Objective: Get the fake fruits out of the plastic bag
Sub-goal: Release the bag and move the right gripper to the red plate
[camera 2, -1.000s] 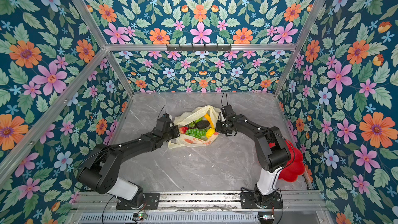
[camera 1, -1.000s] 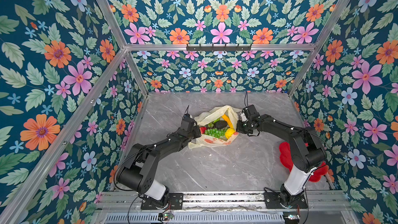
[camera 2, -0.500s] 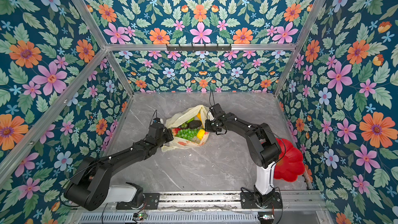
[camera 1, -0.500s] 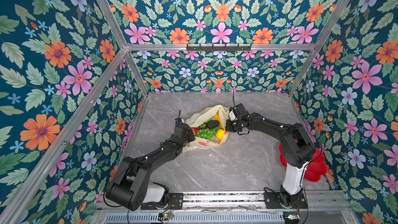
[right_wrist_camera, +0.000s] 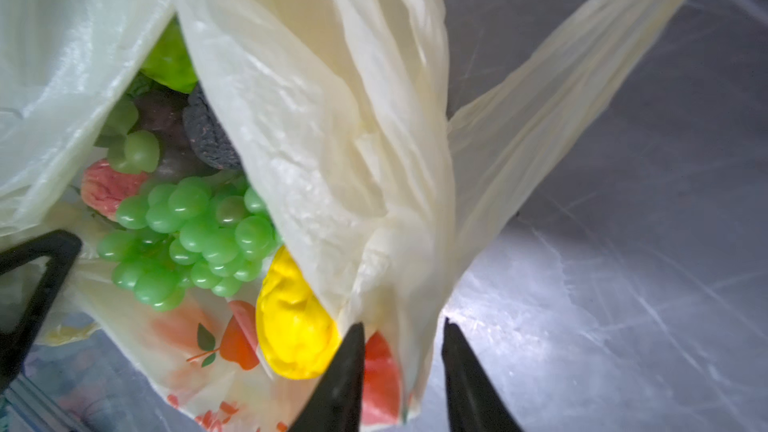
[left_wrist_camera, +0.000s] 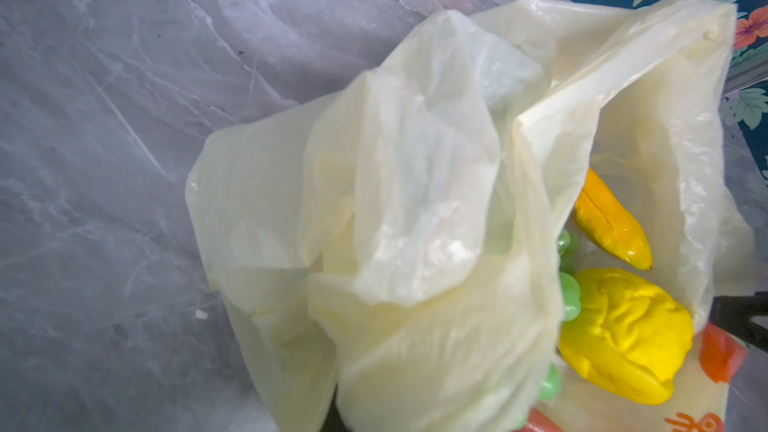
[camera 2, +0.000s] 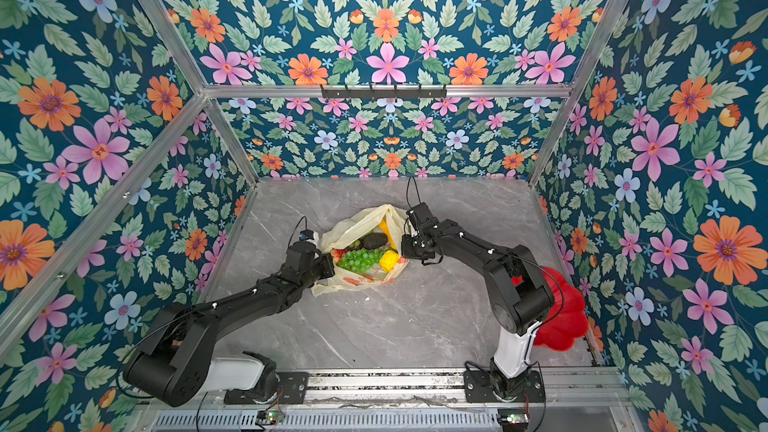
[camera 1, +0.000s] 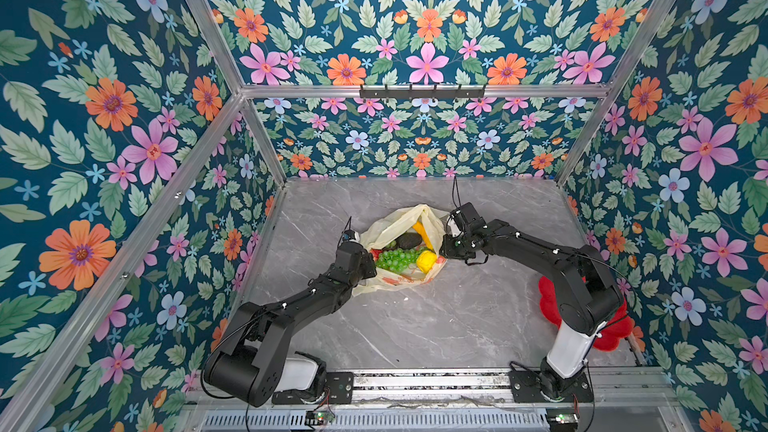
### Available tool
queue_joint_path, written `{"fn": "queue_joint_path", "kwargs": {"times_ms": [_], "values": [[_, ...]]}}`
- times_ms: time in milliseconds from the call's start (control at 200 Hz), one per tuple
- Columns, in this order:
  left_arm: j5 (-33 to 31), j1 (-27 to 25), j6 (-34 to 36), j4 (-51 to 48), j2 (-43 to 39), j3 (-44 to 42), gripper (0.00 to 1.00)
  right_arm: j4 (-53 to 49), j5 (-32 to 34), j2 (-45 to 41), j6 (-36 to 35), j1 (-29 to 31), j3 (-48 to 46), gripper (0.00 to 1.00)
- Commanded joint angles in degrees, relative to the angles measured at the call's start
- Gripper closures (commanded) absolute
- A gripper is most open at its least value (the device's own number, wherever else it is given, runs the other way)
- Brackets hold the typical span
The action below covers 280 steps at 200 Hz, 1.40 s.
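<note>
In both top views, you see the plastic bag (camera 1: 399, 222) (camera 2: 357, 222) lying open on the grey marble table (camera 1: 415, 326), a little back of centre. The fake fruits sit inside it: a banana (camera 1: 422, 232), a dark avocado (camera 1: 409, 240), a green grape bunch (camera 1: 397, 257) and a lemon (camera 1: 427, 260). Your left gripper (camera 1: 372, 270) (camera 2: 330, 265) meets the bag's left edge and your right gripper (camera 1: 444, 249) (camera 2: 405, 249) meets its right edge. A red plate (camera 1: 611, 330) lies well apart, behind the right arm's base.

In the left wrist view, crinkled bag film fills the middle of the frame, with the banana (left_wrist_camera: 611, 230) and lemon (left_wrist_camera: 623, 334) showing through the mouth. The fingers themselves are hidden here; the left gripper is closed, clamped on the bag's edge.

In the right wrist view, the right gripper (right_wrist_camera: 403, 322) has its two black fingers apart, and a fold of the bag hangs between them, not pinched. Inside the bag you can make out the grape bunch (right_wrist_camera: 191, 238), the lemon (right_wrist_camera: 291, 334), a strawberry (right_wrist_camera: 108, 189), the avocado (right_wrist_camera: 208, 130) and a bright green fruit (right_wrist_camera: 170, 60).
</note>
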Motion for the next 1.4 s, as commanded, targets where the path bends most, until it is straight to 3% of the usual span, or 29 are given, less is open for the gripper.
{"fn": "queue_joint_path", "kwargs": {"times_ms": [0,135,405,620,655,900,1180,1395], "values": [[1.0,0.0,2.8,2.2,-0.2,0.5,1.00,-6.8,4.7,-3.0,2.4,0.1,1.1,0.47],[1.6,0.0,4.8,2.7,-1.2,0.0,1.00,-14.5,12.4,-10.0,1.5,-0.5,0.3,0.30],[3.0,0.0,6.0,8.0,-1.4,-2.6,1.00,-23.3,19.8,-22.7,4.3,-11.5,-7.3,0.16],[4.1,0.0,5.4,10.4,-1.5,-3.9,1.00,-22.9,16.1,-28.0,8.9,-24.2,-15.9,0.11],[4.1,0.0,5.4,10.8,-1.5,-4.2,1.00,-22.4,16.2,-28.8,9.1,-25.8,-17.3,0.01],[4.5,0.0,4.9,12.0,-0.9,-4.8,1.00,-16.1,8.5,-30.6,8.6,-37.3,-25.5,0.01],[4.1,0.0,4.9,12.8,-0.4,-5.0,1.00,-11.4,5.3,-24.7,7.4,-37.7,-28.9,0.01],[3.5,0.0,5.0,13.5,-0.3,-5.3,1.00,-10.7,4.0,-23.3,7.7,-32.7,-29.7,0.01]]}}
